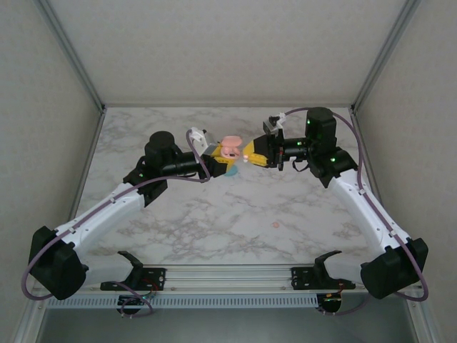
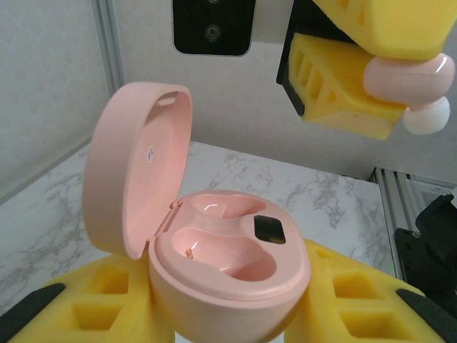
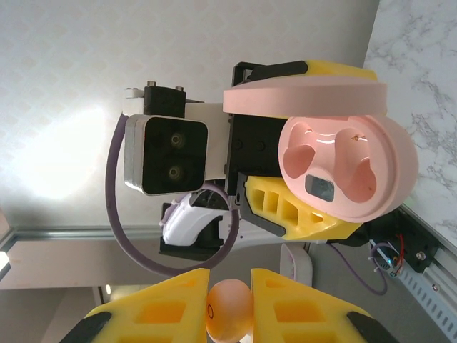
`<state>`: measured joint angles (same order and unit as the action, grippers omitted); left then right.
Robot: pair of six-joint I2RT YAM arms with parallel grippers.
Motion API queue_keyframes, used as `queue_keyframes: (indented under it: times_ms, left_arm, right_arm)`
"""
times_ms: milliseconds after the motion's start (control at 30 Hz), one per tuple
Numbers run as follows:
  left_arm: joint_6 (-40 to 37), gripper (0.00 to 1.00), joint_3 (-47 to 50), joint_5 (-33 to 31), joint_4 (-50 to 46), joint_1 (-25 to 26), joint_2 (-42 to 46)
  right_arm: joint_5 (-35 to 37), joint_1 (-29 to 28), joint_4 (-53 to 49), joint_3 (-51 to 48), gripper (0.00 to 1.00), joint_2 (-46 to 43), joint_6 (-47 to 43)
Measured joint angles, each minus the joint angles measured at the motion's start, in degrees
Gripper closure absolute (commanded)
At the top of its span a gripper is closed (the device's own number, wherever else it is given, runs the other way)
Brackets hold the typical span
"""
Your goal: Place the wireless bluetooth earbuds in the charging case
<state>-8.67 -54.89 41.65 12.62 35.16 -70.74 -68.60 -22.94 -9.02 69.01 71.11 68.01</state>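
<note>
2 things are hard to make out in the top view. 1 is a teal thing [image 1: 232, 172] that peeks out from under the left end effector [image 1: 221, 158]. Most of it is hidden, so I cannot tell what it is. The other is a small pink speck [image 1: 275, 224] lying alone on the marble surface [image 1: 178, 214], well apart from both arms and too small to name.

In the left wrist view the bottom of the pink charging case [image 2: 228, 264] is cut off by the picture edge. In the right wrist view the low end of the pink earbud [image 3: 228, 311] is cut off too.

The left end effector is closed partway around the case. 1 yellow finger [image 2: 93, 293] presses on each side, and the case is held up in the air above the surface. Its lid [image 2: 136, 171] stands open, leaning back to the left. Inside are 2 shiny pink wells, with a small dark window beside them.

The right end effector [image 3: 229, 289] is almost fully shut and pinches the earbud between its 2 yellow fingertips. In the left wrist view the earbud's white tip [image 2: 428, 116] sticks out past the fingers. There the earbud hangs above and to the right of the open case, near it but not touching.

In the top view the 2 end effectors meet nose to nose over the back half of the surface.
</note>
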Motion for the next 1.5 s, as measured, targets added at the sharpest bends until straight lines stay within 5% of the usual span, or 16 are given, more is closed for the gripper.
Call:
queue_keyframes:
  times_ms: [1500]
  left_arm:
    - [-0.4,0.83,1.1,-1.0,3.3,2.3,-2.4]
  right_arm:
    - [22.1,-4.1,-15.7,4.5,0.81,-0.8,-20.9]
